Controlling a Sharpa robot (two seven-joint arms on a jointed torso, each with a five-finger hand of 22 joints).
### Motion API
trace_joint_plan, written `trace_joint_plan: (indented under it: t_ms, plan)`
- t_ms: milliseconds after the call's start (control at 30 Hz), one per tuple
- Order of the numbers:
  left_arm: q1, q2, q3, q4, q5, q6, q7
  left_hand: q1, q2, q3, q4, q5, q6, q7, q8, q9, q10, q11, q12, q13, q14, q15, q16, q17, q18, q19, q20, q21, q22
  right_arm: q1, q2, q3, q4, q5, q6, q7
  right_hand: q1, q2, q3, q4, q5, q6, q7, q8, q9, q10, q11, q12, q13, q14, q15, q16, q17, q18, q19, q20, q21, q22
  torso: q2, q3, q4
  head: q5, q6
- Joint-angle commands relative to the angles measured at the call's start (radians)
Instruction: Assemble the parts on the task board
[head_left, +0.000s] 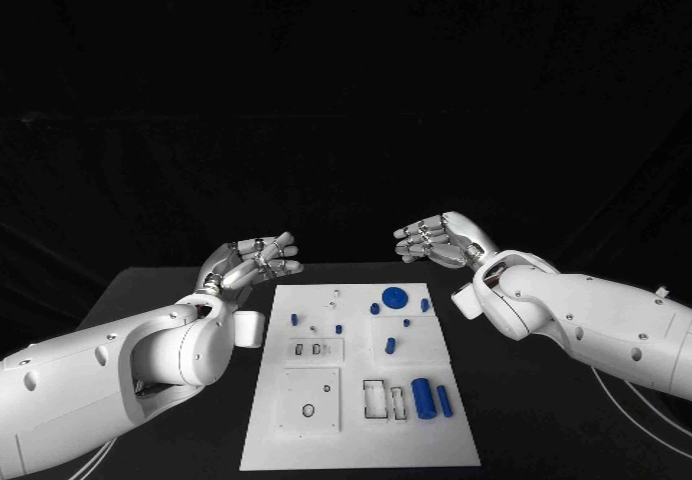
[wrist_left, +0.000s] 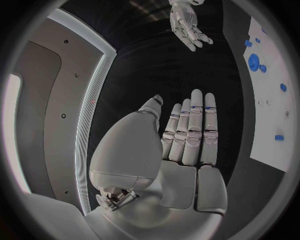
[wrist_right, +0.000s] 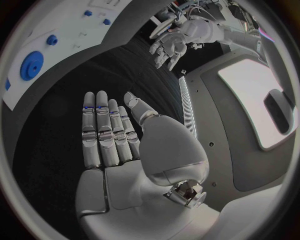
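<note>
A black bench (head_left: 173, 290) carries the white board (head_left: 361, 420), its blue parts (head_left: 423, 396) lying or standing on it, the round one (head_left: 395, 295) near the far edge. Both hands hang above the bench beyond that far edge, well apart. The left hand (head_left: 255, 262) has its fingers (wrist_left: 195, 125) stretched out straight, holding nothing; the board lies off to the side of them. The right hand (head_left: 440, 240) is likewise spread flat and empty, fingers (wrist_right: 103, 125) pointing towards the other hand.
</note>
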Motion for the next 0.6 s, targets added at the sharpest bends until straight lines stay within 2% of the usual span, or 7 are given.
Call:
trace_joint_plan:
  t_ms: [33, 167, 267, 367, 433, 467, 600]
  plan:
    - [0.005, -0.021, 0.002, 0.044, -0.011, 0.043, -0.013, 0.008, -0.003, 0.000, -0.005, 0.000, 0.011, 0.001, -0.006, -0.002, 0.011, -0.002, -0.007, 0.001, 0.015, -0.003, 0.005, 0.010, 0.013, 0.013, -0.003, 0.008, -0.002, 0.014, -0.002, 0.004, 0.001, -0.380, 0.069, -0.155, 0.002, -0.049, 0.020, -0.009, -0.017, 0.074, -0.028, -0.006, 0.003, 0.097, -0.040, -0.014, 0.003, 0.214, -0.066, 0.067, 0.046, 0.007, 0.190, -0.077, 0.125, 0.052, 0.043, 0.0004, 0.0207, -0.015, 0.012]
    - [0.007, -0.050, 0.005, 0.108, 0.036, 0.043, -0.016, 0.006, -0.006, -0.001, -0.005, -0.001, 0.013, 0.000, -0.008, -0.002, 0.015, -0.003, -0.010, 0.001, 0.018, -0.004, 0.005, 0.015, 0.012, 0.018, -0.005, 0.008, -0.003, 0.039, 0.000, 0.007, 0.006, -0.583, 0.133, -0.243, -0.006, -0.059, 0.016, -0.005, -0.016, 0.116, -0.061, -0.002, 0.009, 0.150, -0.071, -0.013, 0.005, 0.278, -0.105, 0.197, 0.120, 0.004, 0.306, -0.119, 0.231, 0.104, 0.069, -0.0013, 0.0324, -0.030, 0.027]
    - [0.009, -0.066, 0.008, 0.149, 0.056, 0.043, -0.016, 0.006, -0.009, -0.001, -0.006, -0.001, 0.014, 0.001, -0.011, -0.002, 0.015, -0.002, -0.013, 0.000, 0.011, -0.002, 0.000, 0.017, 0.011, 0.017, -0.004, 0.007, -0.004, 0.049, 0.002, 0.008, 0.012, -0.689, 0.159, -0.284, -0.020, -0.063, 0.025, -0.003, -0.018, 0.125, -0.064, -0.010, 0.009, 0.163, -0.085, -0.019, 0.004, 0.284, -0.108, 0.324, 0.187, 0.004, 0.334, -0.131, 0.281, 0.133, 0.085, -0.0029, 0.0381, -0.036, 0.030]
    - [0.011, -0.076, 0.010, 0.178, 0.065, 0.043, -0.015, 0.008, -0.010, 0.000, -0.008, 0.000, 0.014, 0.001, -0.014, -0.002, 0.014, -0.001, -0.016, 0.000, 0.007, -0.002, -0.003, 0.019, 0.011, 0.017, -0.004, 0.006, -0.005, 0.056, 0.006, 0.009, 0.016, -0.777, 0.176, -0.314, -0.038, -0.074, 0.040, -0.002, -0.024, 0.124, -0.068, -0.020, 0.008, 0.157, -0.084, -0.020, 0.003, 0.280, -0.111, 0.475, 0.269, 0.003, 0.356, -0.137, 0.348, 0.173, 0.100, -0.0024, 0.0464, -0.044, 0.035]
    - [0.014, -0.081, 0.012, 0.191, 0.069, 0.044, -0.014, 0.009, -0.012, 0.000, -0.009, 0.000, 0.013, 0.002, -0.015, -0.002, 0.013, -0.001, -0.018, 0.000, 0.006, -0.001, -0.004, 0.019, 0.011, 0.017, -0.004, 0.006, -0.005, 0.059, 0.011, 0.010, 0.017, -0.829, 0.189, -0.331, -0.048, -0.079, 0.053, -0.001, -0.027, 0.121, -0.068, -0.021, 0.008, 0.145, -0.086, -0.020, 0.003, 0.278, -0.112, 0.615, 0.386, -0.011, 0.373, -0.135, 0.449, 0.273, 0.110, -0.0023, 0.0513, -0.046, 0.038]
    - [0.016, -0.082, 0.012, 0.196, 0.070, 0.044, -0.014, 0.010, -0.012, 0.000, -0.010, 0.000, 0.013, 0.002, -0.015, -0.002, 0.012, -0.001, -0.019, -0.001, 0.006, -0.001, -0.004, 0.020, 0.011, 0.017, -0.004, 0.006, -0.005, 0.059, 0.013, 0.010, 0.017, -0.851, 0.196, -0.338, -0.054, -0.084, 0.063, 0.000, -0.029, 0.120, -0.068, -0.021, 0.008, 0.139, -0.084, -0.019, 0.004, 0.277, -0.111, 0.727, 0.497, -0.024, 0.383, -0.134, 0.545, 0.380, 0.113, -0.0024, 0.0529, -0.048, 0.037]
    - [0.019, -0.085, 0.013, 0.205, 0.073, 0.046, -0.016, 0.010, -0.013, 0.001, -0.011, 0.000, 0.013, 0.003, -0.017, -0.002, 0.011, 0.000, -0.021, -0.001, 0.004, -0.001, -0.006, 0.021, 0.011, 0.018, -0.004, 0.006, -0.006, 0.061, 0.022, 0.010, 0.019, -0.908, 0.218, -0.356, -0.064, -0.096, 0.080, 0.005, -0.032, 0.115, -0.068, -0.020, 0.008, 0.119, -0.078, -0.020, 0.004, 0.282, -0.106, 0.923, 0.711, -0.050, 0.397, -0.131, 0.739, 0.607, 0.127, -0.0034, 0.0606, -0.056, 0.041]
